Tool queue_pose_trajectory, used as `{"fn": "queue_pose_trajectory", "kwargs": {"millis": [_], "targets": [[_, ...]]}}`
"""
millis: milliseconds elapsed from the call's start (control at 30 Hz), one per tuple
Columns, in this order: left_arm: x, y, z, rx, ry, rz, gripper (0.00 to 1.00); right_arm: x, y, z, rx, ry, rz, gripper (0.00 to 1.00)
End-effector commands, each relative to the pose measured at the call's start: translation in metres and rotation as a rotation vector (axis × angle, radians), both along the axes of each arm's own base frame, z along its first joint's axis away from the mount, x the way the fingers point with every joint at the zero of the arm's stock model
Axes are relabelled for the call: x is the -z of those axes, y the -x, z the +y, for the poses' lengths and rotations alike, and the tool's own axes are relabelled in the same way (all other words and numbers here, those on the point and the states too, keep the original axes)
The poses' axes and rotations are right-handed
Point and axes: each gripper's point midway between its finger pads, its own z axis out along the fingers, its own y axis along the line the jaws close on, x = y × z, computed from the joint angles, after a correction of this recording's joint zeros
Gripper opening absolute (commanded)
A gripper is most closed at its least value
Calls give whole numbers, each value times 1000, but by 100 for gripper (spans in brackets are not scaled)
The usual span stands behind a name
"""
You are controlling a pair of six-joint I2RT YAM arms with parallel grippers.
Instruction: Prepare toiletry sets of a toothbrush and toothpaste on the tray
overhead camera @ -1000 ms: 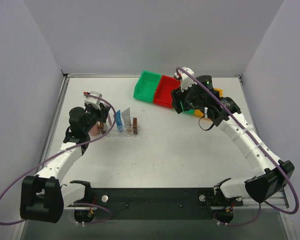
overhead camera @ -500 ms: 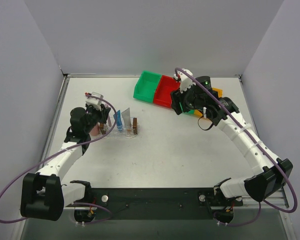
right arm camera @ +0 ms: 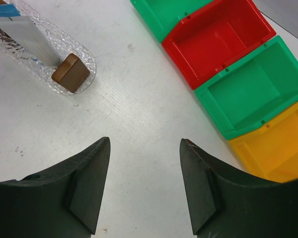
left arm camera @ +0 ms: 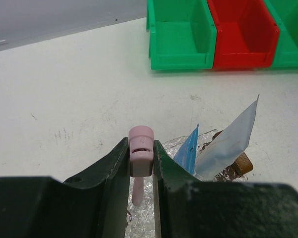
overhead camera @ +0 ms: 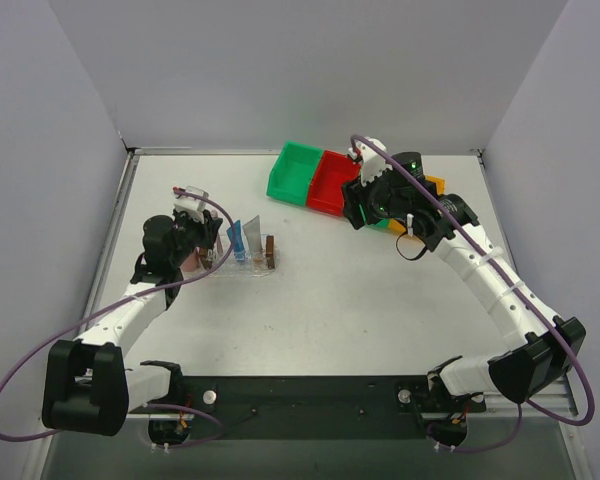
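Observation:
My left gripper (left arm camera: 140,145) is shut on the toothbrush (left arm camera: 140,151), gripping its pink head. The thin pale stick points down over the near end of the clear tray (left arm camera: 145,218). In the tray stand the blue toothpaste (left arm camera: 188,151) and the grey-white toothpaste (left arm camera: 228,141), leaning together, with a brown block (left arm camera: 243,163) behind them. In the top view the left gripper (overhead camera: 200,238) is at the tray's (overhead camera: 260,272) left end. My right gripper (right arm camera: 145,141) is open and empty over bare table, next to the bins; in the top view it (overhead camera: 358,213) is right of the tray.
A row of bins stands at the back right: a green bin (overhead camera: 295,172), a red bin (overhead camera: 332,185), another green bin (right arm camera: 248,91) and a yellow bin (right arm camera: 280,148). The right wrist view shows the tray's far end with a brown block (right arm camera: 70,73).
My left gripper with the toothbrush has moved slightly down at the tray's left end. The right arm has barely moved.

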Motion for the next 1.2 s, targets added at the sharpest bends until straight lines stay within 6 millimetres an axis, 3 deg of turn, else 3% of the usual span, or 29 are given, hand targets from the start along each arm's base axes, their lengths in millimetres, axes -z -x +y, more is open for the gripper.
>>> {"fn": "queue_pose_trajectory", "kwargs": {"millis": [0, 1167], "targets": [[-18, -6, -1, 13, 6, -71, 0, -2, -4, 1, 4, -24, -8, 53], [-9, -10, -1, 21, -19, -62, 0, -1, -5, 1, 8, -30, 2, 53]]}}
